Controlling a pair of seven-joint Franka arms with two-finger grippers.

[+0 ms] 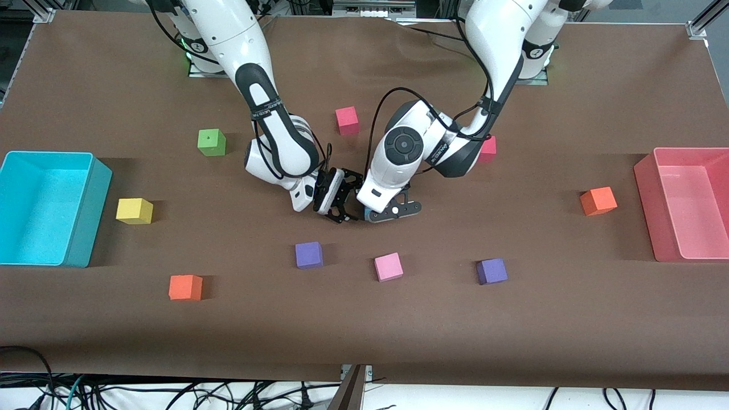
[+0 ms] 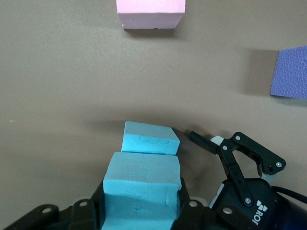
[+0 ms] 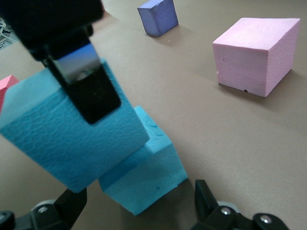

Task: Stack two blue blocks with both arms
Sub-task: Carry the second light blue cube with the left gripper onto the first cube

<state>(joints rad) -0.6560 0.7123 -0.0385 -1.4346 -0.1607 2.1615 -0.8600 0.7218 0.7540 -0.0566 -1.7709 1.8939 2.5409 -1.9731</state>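
Observation:
My left gripper [image 1: 393, 212] is shut on one blue block [image 2: 141, 182], gripping its two sides. The second blue block [image 2: 149, 139] lies on the brown table just under and beside the held one. In the right wrist view the held block [image 3: 72, 139] overlaps the lower block [image 3: 148, 177] off-centre; I cannot tell if they touch. My right gripper [image 1: 348, 199] is open, its fingers standing apart on either side of the lower block with gaps. It also shows in the left wrist view [image 2: 240, 163]. In the front view both blocks are almost wholly hidden under the grippers.
A pink cube [image 1: 388, 266] and two purple cubes [image 1: 308, 254] [image 1: 491, 271] lie nearer the front camera. Orange [image 1: 185, 287] [image 1: 598, 200], yellow [image 1: 134, 210], green [image 1: 211, 142] and red [image 1: 347, 120] cubes are scattered. A cyan bin [image 1: 91, 216] and a pink bin [image 1: 646, 193] stand at the table's ends.

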